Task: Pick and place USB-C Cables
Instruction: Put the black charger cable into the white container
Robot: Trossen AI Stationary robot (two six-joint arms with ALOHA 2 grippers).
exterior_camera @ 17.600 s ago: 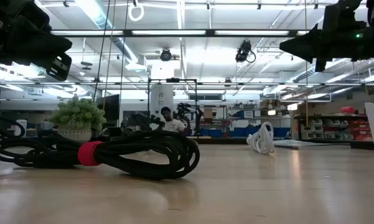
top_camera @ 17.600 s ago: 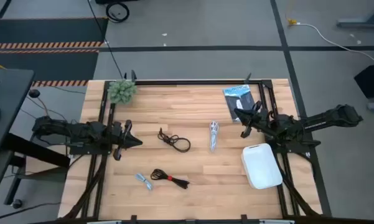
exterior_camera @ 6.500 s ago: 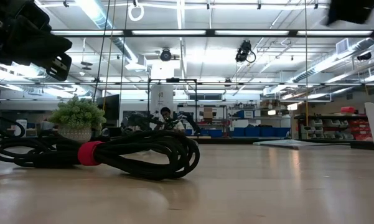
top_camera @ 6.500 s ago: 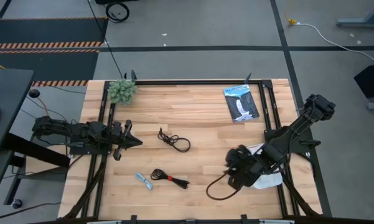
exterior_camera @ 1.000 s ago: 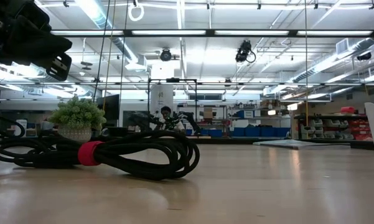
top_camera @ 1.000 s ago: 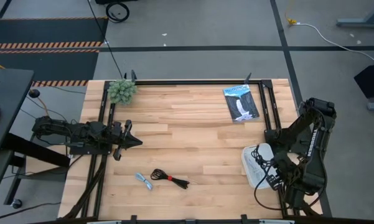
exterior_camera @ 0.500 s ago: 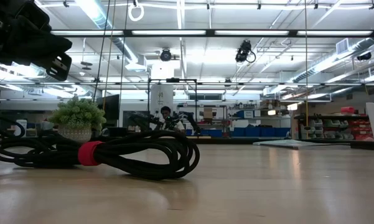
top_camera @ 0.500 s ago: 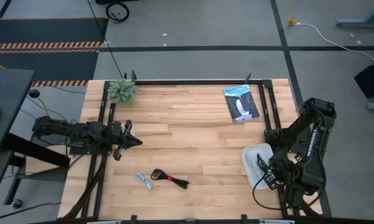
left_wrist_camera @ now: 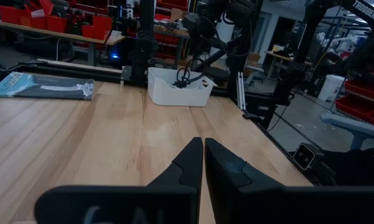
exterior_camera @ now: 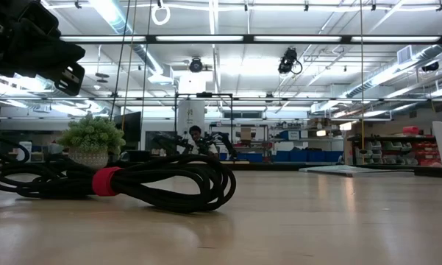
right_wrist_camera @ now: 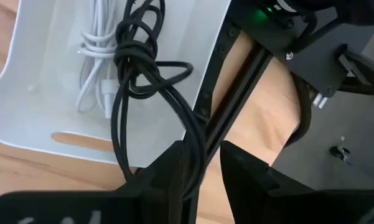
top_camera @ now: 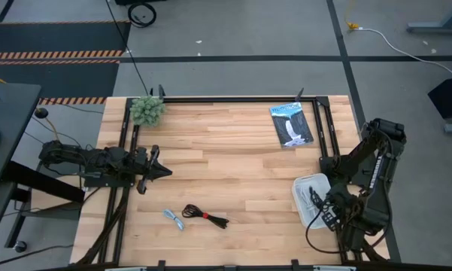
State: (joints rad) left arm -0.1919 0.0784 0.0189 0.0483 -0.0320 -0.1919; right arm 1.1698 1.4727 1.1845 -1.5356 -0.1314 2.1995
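Note:
My right gripper [top_camera: 320, 208] [right_wrist_camera: 205, 165] hangs over the white tray [top_camera: 304, 188] [right_wrist_camera: 37, 118] at the table's right side, part open around a black USB-C cable [right_wrist_camera: 137, 62]. A white-grey cable [right_wrist_camera: 96, 59] lies on the tray floor beside it. The black cable with the red band [top_camera: 205, 216] [exterior_camera: 110, 180] and the pale blue cable [top_camera: 174, 219] lie on the wood near the table's near edge. My left gripper [top_camera: 159, 172] [left_wrist_camera: 203, 155] waits shut above the table's left side. My right gripper has opened around a few strands of the black cable that run up between its two fingers, which come from above, pointing down. The knotted bundle [right_wrist_camera: 134, 50] hangs below the fingers inside the tray, over its floor; whether it rests there I cannot tell.
A dark blue flat packet [top_camera: 291, 124] lies near the far right corner. A small green plant [top_camera: 147, 110] [exterior_camera: 92, 140] stands at the far left corner. Black frame rails [top_camera: 325, 135] run along the table's edges, one beside the tray. Bare wood fills the middle.
My right gripper has brought the black cable from the middle of the table over to the tray, and the cable bundle now sits inside the tray walls. The other cables have stayed where they were.

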